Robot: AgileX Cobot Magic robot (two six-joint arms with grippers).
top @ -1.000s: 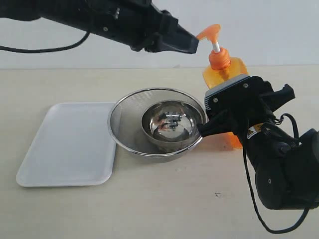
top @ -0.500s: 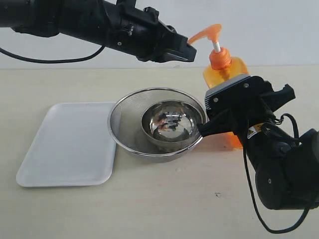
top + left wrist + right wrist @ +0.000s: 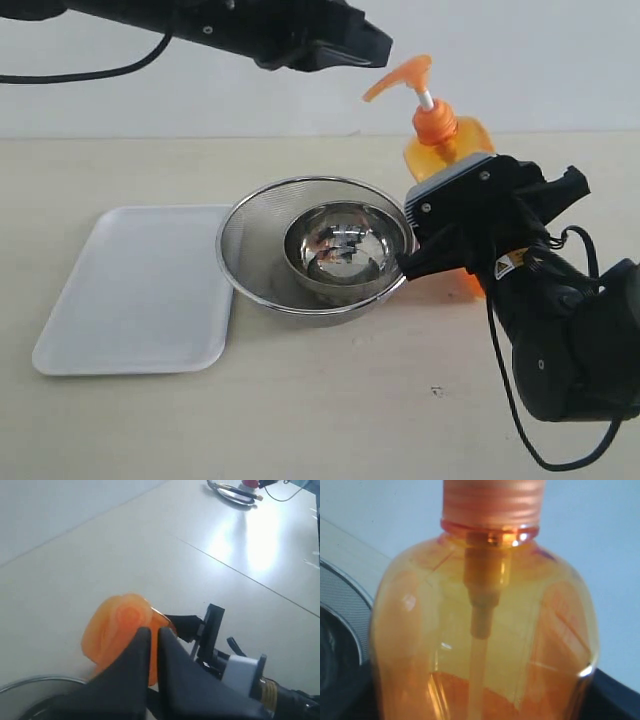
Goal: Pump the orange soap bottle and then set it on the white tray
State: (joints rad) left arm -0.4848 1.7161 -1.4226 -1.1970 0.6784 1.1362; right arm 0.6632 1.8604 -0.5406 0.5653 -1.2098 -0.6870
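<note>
While the right gripper (image 3: 480, 235) is clasping the orange soap bottle (image 3: 437, 127) around its body, the left gripper (image 3: 372, 47), fingers (image 3: 135, 652) pinched together on nothing, is hovering just above and to one side of the pump head. The bottle is leaning slightly, right beside the mesh strainer (image 3: 250, 240), which is sitting between it and the white tray (image 3: 140, 290).

Strainer bowl (image 3: 252, 245) stands between soap bottle (image 3: 437, 128) and tray (image 3: 140, 290).
</note>
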